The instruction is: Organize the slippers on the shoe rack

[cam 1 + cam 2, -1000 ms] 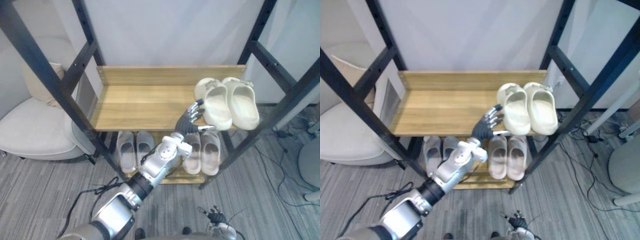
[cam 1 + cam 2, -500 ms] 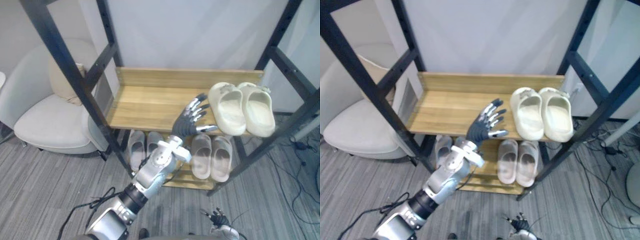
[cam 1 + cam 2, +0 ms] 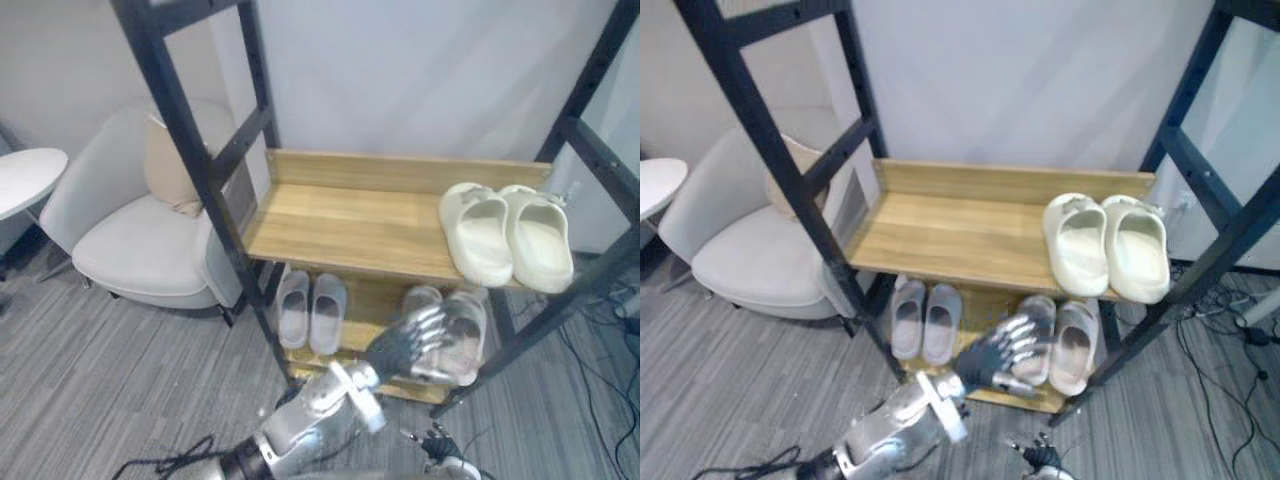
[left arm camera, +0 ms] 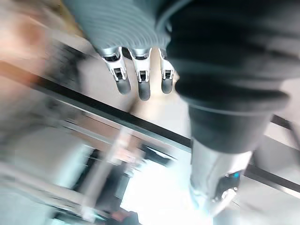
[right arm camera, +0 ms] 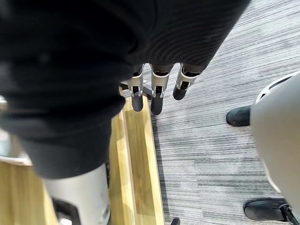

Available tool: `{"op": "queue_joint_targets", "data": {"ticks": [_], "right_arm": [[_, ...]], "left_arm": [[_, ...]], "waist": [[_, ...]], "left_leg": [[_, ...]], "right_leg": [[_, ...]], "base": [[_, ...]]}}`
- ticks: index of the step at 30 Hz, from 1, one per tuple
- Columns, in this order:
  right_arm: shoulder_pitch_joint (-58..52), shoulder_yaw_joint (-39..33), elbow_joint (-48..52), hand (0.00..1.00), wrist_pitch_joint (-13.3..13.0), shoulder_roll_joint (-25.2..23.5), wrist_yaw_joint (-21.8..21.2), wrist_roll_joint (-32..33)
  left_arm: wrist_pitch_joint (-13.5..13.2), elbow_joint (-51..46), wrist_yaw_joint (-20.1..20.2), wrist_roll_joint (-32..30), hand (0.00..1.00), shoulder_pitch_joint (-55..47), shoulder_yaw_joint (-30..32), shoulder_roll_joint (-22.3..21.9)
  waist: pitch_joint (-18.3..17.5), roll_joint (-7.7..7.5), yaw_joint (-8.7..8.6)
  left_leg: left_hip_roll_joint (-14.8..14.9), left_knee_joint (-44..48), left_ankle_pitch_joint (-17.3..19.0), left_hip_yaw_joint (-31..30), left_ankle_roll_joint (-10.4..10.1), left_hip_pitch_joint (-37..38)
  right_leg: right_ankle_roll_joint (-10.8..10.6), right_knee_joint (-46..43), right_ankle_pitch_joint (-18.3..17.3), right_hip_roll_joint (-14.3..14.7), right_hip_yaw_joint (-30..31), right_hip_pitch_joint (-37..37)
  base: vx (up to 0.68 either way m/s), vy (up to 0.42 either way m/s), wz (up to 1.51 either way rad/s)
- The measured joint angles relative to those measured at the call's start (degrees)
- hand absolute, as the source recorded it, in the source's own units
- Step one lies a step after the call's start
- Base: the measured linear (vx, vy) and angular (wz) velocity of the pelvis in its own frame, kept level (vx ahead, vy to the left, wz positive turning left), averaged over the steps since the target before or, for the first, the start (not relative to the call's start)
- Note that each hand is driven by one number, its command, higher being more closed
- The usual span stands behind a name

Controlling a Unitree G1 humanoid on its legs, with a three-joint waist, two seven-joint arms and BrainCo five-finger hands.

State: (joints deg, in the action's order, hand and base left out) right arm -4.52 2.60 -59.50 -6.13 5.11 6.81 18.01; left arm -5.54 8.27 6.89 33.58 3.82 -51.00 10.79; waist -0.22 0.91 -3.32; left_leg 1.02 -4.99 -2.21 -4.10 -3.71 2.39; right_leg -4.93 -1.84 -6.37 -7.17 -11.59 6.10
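The right hand [image 5: 156,101] hung low over the floor [image 5: 211,117], fingers straight. The left hand [image 3: 412,345] was up with fingers spread, before the beige slippers [image 3: 462,318] on the lower shelf [image 3: 375,303]. 1 grey pair [image 3: 312,310] lay beside them. The cream slippers [image 3: 508,235] lay at the right end of the upper shelf [image 3: 340,215].

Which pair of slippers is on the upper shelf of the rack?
The cream pair, at the right end of the upper shelf; the grey pair and the beige pair sit on the lower shelf.

left hand [image 4: 140,75] fingers straight, empty
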Motion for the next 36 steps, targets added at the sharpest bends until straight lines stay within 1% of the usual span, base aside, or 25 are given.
{"op": "queue_joint_targets", "data": {"ticks": [1,3,4,6,7,8,9,10,12,13,14,17,20,21,22,25,26,30,31,35,36], "right_arm": [[-0.01,0.03,0.01,0.0,0.0,0.0,0.0,0.0],[-0.02,0.42,0.01,0.0,-0.07,0.03,0.0,0.01],[-0.02,0.46,0.01,0.0,-0.09,0.02,0.0,0.01],[-0.15,0.98,0.01,0.0,-0.15,-0.01,-0.01,0.01],[-0.2,1.06,0.01,0.0,-0.15,-0.05,-0.01,0.02],[-0.37,1.17,0.01,0.0,-0.16,-0.25,-0.02,0.02],[-0.62,1.99,0.0,0.0,-0.18,-0.45,-0.03,0.03],[-0.56,2.17,0.01,0.0,-0.18,-0.47,-0.06,0.03],[-0.49,2.16,-0.04,0.0,-0.27,-0.7,-0.13,0.08],[-0.5,2.15,-0.07,0.0,-0.27,-0.8,-0.13,0.09],[-0.5,2.11,-0.08,0.0,-0.28,-1.09,-0.13,0.09],[-0.5,2.0,-0.31,0.0,-0.6,-1.58,-0.04,0.09],[-0.17,1.99,-0.65,0.0,-1.19,-1.67,-0.03,0.05],[-0.1,1.98,-0.88,0.0,-1.27,-1.66,-0.05,0.02],[0.06,1.91,-1.49,0.0,-1.4,-1.66,-0.04,0.04],[0.27,1.84,-2.2,0.0,-1.74,-1.72,-0.03,-0.01],[0.62,1.82,-2.36,0.0,-1.79,-1.71,-0.03,-0.04],[0.59,0.69,-2.49,0.0,-1.82,-1.85,-0.06,-0.06],[0.59,-0.05,-2.52,0.0,-1.85,-2.11,-0.04,-0.07],[0.77,-0.14,-2.8,0.0,-1.88,-2.28,-0.09,-0.24],[0.21,-0.23,-3.18,0.0,-2.41,-1.94,-0.16,-0.57]], "left_arm": [[0.05,1.49,0.02,-0.37,0.0,-0.48,0.12,0.06],[0.62,10.06,0.27,-3.9,0.0,-1.96,1.11,0.16],[0.79,11.52,0.28,-5.06,0.0,-2.19,1.49,0.09],[0.98,20.2,0.32,-11.35,0.0,-2.83,4.46,-0.41],[0.99,21.58,0.2,-12.16,0.0,-2.85,5.04,-0.49],[0.95,24.85,-0.09,-13.53,0.0,-2.85,6.69,-0.7],[0.94,30.06,-1.1,-16.44,0.0,-2.84,10.1,-1.01],[0.94,31.42,-1.64,-17.58,0.0,-2.84,11.35,-1.05],[0.82,38.59,-4.23,-21.21,0.0,-2.79,16.97,-1.52],[0.83,40.19,-4.69,-21.79,0.0,-2.79,18.18,-1.59],[0.86,43.9,-5.67,-23.28,0.0,-2.79,20.2,-1.69],[0.93,50.97,-7.47,-25.74,0.0,-2.88,25.06,-2.57],[0.98,53.29,-9.18,-28.38,0.0,-3.07,28.43,-3.0],[0.99,53.33,-9.75,-29.7,0.0,-3.53,29.85,-3.14],[0.99,53.45,-10.38,-30.31,0.0,-3.76,30.01,-3.14],[0.99,53.97,-11.01,-31.68,0.0,-4.43,32.48,-3.48],[1.01,54.35,-11.67,-32.44,0.0,-4.42,34.18,-3.91],[1.0,54.9,-11.78,-33.31,0.0,-4.44,37.02,-4.8],[1.0,55.02,-11.71,-33.54,0.0,-4.44,38.17,-4.95],[0.95,55.01,-11.74,-33.54,0.0,-4.58,40.03,-5.06],[0.95,54.96,-11.74,-33.54,0.0,-4.23,41.28,-5.45]], "waist": [[-0.03,-0.05,0.0],[0.03,-0.26,0.0],[0.03,-0.29,-0.01],[0.23,-0.73,-0.01],[0.31,-0.85,-0.01],[0.58,-1.28,-0.02],[0.68,-2.01,-0.01],[0.77,-2.21,-0.01],[1.21,-2.9,0.03],[1.33,-3.1,0.03],[1.61,-3.54,0.03],[1.84,-4.01,0.03],[2.89,-4.13,0.04],[2.99,-4.02,0.08],[3.04,-4.0,0.18],[3.05,-3.9,0.21],[3.16,-3.74,0.2],[3.26,-3.6,0.2],[3.4,-3.58,0.16],[3.61,-3.5,0.38],[4.33,-3.88,-0.15]], "left_leg": [[0.06,0.0,-0.03,-0.02,-0.03,0.0],[0.35,-0.08,-0.16,-0.29,-0.23,0.08],[0.4,-0.12,-0.18,-0.34,-0.25,0.1],[0.54,-0.42,-0.45,-0.57,-0.37,0.6],[0.56,-0.52,-0.54,-0.61,-0.4,0.82],[0.54,-0.81,-0.74,-0.84,-0.44,1.57],[0.55,-0.83,-0.73,-1.06,-0.45,2.05],[0.57,-0.83,-0.74,-1.1,-0.46,2.05],[0.57,-0.83,-0.78,-1.09,-0.51,2.1],[0.56,-0.83,-0.78,-1.09,-0.51,2.11],[0.53,-0.83,-0.78,-1.09,-0.51,2.15],[0.34,-0.83,-0.77,-1.07,-0.5,2.32],[0.18,-0.85,-0.73,-1.2,-0.49,3.6],[0.19,-0.85,-0.72,-1.25,-0.48,3.65],[0.2,-0.85,-0.72,-1.25,-0.48,3.65],[0.17,-0.85,-0.74,-1.5,-0.48,3.57],[0.11,-0.85,-0.75,-1.78,-0.47,3.53],[-0.16,-0.85,-0.91,-3.27,-0.4,2.87],[-0.38,-0.84,-1.23,-4.5,-0.37,2.21],[-0.79,-0.41,-1.48,-6.22,-0.38,0.99],[-1.02,1.71,-0.66,-5.8,-0.55,-0.43]], "right_leg": [[0.04,0.0,0.03,0.06,0.0,0.0],[0.09,0.09,0.04,0.36,-0.19,0.02],[0.11,0.1,0.04,0.41,-0.22,0.03],[0.2,0.16,0.1,0.6,-0.37,0.53],[0.2,0.16,0.1,0.63,-0.4,0.78],[0.21,0.24,0.11,0.65,-0.61,1.64],[0.31,0.29,-0.05,0.66,-0.77,2.21],[0.33,0.29,-0.08,0.67,-0.77,2.2],[0.33,0.3,-0.08,0.68,-0.76,2.2],[0.33,0.31,-0.08,0.67,-0.76,2.22],[0.33,0.34,-0.08,0.64,-0.76,2.27],[0.31,0.35,-0.08,0.45,-0.76,2.47],[0.21,0.53,-0.13,0.32,-0.88,4.02],[0.15,0.63,-0.2,0.3,-0.95,4.02],[0.15,0.62,-0.2,0.33,-1.05,3.99],[0.09,0.56,-0.24,0.3,-1.37,4.0],[0.06,0.48,-0.37,0.26,-1.58,4.03],[-0.03,0.16,-0.81,0.12,-3.02,3.99],[-0.07,0.16,-0.92,0.04,-3.99,3.99],[-0.09,-0.03,-1.19,-0.02,-5.82,4.05],[0.0,-0.2,-1.33,-0.13,-6.37,3.92]], "base": [[-0.07,-0.02,-0.01],[-0.08,-0.024,0.03],[-0.06,-0.023,0.04],[-0.03,-0.021,0.03],[0.0,-0.021,0.05],[-0.01,-0.023,0.08],[-0.01,-0.023,0.08],[-0.04,-0.02,0.05],[-0.03,-0.011,0.0],[0.0,0.0,0.0],[0.0,0.0,0.0],[0.0,0.0,0.0],[-0.01,-0.007,0.03],[-0.05,-0.014,0.01],[-0.06,-0.018,0.0],[-0.04,-0.014,0.04],[-0.02,-0.014,0.07],[-0.02,-0.028,0.22],[0.0,-0.02,0.33],[0.01,-0.037,0.32],[-0.01,-0.011,0.13]]}}
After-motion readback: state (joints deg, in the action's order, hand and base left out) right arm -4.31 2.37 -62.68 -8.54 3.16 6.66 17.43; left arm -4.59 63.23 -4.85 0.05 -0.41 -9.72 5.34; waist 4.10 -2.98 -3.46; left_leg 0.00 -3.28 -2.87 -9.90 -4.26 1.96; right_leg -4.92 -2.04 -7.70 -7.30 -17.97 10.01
